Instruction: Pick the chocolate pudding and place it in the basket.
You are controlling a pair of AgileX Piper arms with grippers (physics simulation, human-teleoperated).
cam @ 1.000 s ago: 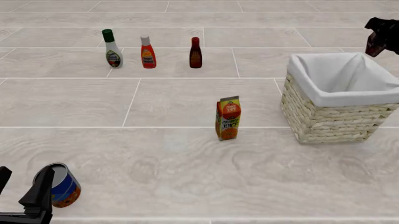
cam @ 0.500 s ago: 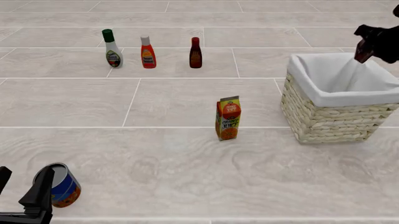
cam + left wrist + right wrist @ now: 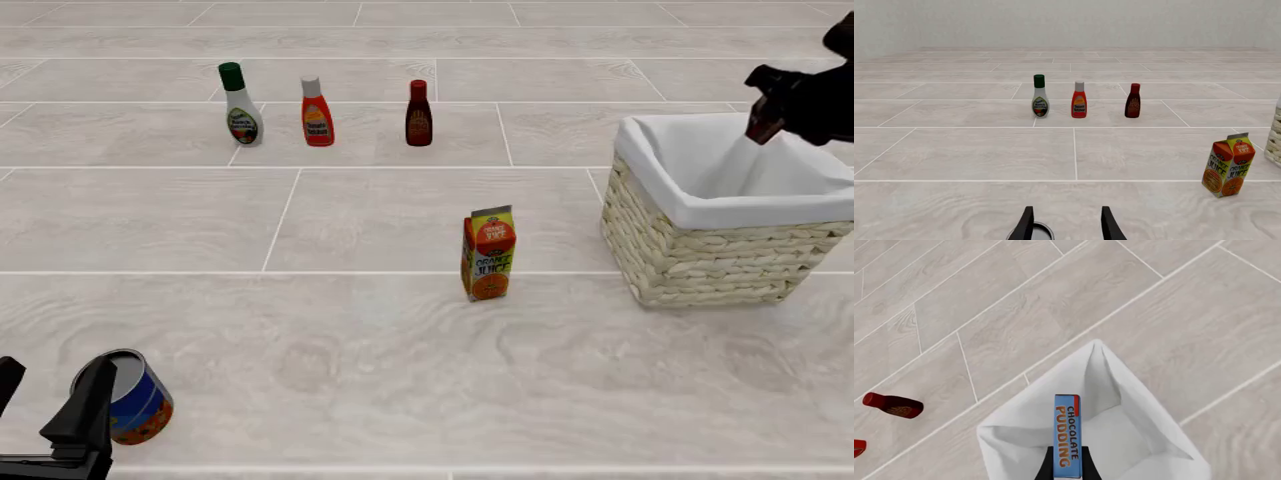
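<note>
My front camera looks forward and down over the whole floor, the left wrist camera sits low facing twelve o'clock toward the orange juice carton [image 3: 1229,165] both show, and the right wrist camera looks steeply down, close above the basket [image 3: 1121,440].

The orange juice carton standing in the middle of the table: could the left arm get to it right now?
Probably yes. The left gripper is open and holds nothing, and the orange juice carton stands upright, forward and to its right, with bare table between them. Only the can sits close by. Whether the arm stretches that far is uncertain.
</note>
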